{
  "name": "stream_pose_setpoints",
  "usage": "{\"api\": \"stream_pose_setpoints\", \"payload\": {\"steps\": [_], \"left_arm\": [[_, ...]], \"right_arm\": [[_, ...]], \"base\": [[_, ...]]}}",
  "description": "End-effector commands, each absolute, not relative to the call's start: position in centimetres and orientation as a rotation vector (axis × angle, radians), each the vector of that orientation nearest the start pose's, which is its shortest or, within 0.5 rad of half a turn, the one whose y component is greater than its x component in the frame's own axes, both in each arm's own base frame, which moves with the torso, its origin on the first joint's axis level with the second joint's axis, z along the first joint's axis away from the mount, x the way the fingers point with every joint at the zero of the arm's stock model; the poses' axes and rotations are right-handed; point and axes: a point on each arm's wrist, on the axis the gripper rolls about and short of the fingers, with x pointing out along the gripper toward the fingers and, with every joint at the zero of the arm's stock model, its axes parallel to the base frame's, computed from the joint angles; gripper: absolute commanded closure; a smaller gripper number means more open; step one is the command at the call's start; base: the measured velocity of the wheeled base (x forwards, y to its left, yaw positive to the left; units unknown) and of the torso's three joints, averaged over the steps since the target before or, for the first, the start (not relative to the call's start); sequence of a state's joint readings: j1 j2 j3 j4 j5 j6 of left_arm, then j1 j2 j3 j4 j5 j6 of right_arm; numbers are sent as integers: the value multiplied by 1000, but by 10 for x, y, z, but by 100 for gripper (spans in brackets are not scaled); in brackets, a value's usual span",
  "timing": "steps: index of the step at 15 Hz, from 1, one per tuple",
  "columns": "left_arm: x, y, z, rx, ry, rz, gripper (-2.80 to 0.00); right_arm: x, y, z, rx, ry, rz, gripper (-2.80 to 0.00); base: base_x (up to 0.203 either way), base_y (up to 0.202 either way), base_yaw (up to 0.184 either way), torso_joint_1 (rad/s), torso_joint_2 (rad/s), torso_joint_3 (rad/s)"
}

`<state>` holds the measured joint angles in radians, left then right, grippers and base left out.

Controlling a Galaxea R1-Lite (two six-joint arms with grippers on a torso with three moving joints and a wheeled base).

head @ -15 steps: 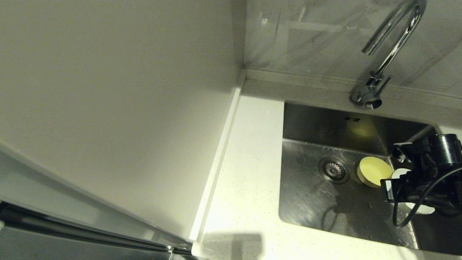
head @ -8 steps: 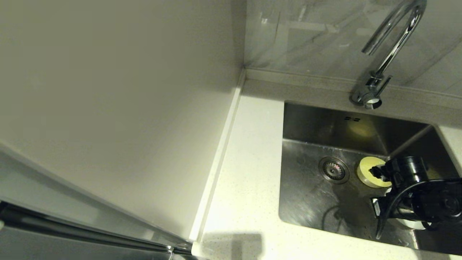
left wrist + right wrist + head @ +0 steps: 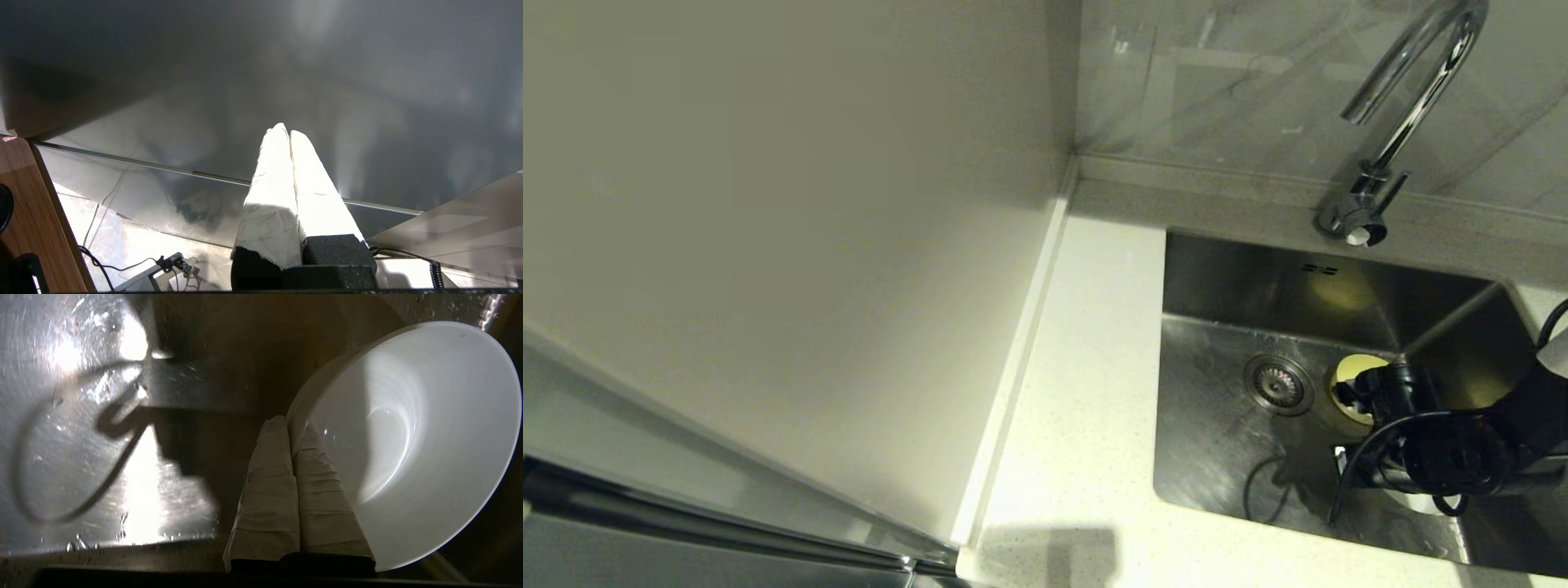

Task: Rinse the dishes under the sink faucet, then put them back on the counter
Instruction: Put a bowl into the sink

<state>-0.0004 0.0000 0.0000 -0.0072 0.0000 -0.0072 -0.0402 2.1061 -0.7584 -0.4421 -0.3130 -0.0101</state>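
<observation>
The right end effector (image 3: 291, 426) is down inside the sink (image 3: 1217, 441), at its right part, and its taped fingers (image 3: 269, 482) are pinched together on the rim of the white bowl (image 3: 412, 441): one finger lies outside the wall, the other inside. In the head view that bowl (image 3: 1421, 500) shows only as a pale sliver under the black wrist and its looping cable. The yellow bowl (image 3: 1347, 371) rests on the sink floor just right of the drain strainer (image 3: 1278, 384), partly covered by the arm. The third bowl cannot be seen. The faucet (image 3: 1405, 106) stands on the bench (image 3: 1078, 392) behind the sink, its spout arching over the basin; no water stream shows. Droplets dot the steel floor. The left end effector (image 3: 289, 134) is parked away from the sink, below bench level before a dark glossy panel, its two white fingers (image 3: 269, 192) pressed together on nothing.
</observation>
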Motion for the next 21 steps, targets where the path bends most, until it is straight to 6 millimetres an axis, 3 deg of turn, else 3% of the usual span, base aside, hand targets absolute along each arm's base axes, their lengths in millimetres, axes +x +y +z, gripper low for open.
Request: {"api": "stream_pose_setpoints", "payload": {"steps": [1, 2, 3, 8, 11, 13, 18, 21], "left_arm": [[-23, 0, 75, -8, -5, 0, 0], [-23, 0, 75, -8, -5, -2, 0], [-23, 0, 75, -8, -5, 0, 0], [-23, 0, 75, -8, -5, -1, 0], [-23, 0, 75, -8, -6, -1, 0], [-23, 0, 75, -8, -5, 0, 0], [-23, 0, 75, -8, -6, 0, 0], [-23, 0, 75, -8, -6, 0, 0]], "right_arm": [[334, -20, 17, -134, 913, -325, 0], [336, -20, 15, -135, 916, -325, 0], [337, -20, 13, -136, 918, -326, -280], [334, -21, 30, -109, 871, -340, -280], [322, -21, 60, -95, 795, -344, -280], [300, -20, 97, -78, 702, -345, -280], [212, -23, 194, -11, 441, -343, -280], [166, -57, 237, 87, 450, -396, -280]], "base": [[0, 0, 0, 0, 0, 0], [0, 0, 0, 0, 0, 0], [0, 0, 0, 0, 0, 0], [0, 0, 0, 0, 0, 0], [0, 0, 0, 0, 0, 0], [0, 0, 0, 0, 0, 0], [0, 0, 0, 0, 0, 0], [0, 0, 0, 0, 0, 0]]}}
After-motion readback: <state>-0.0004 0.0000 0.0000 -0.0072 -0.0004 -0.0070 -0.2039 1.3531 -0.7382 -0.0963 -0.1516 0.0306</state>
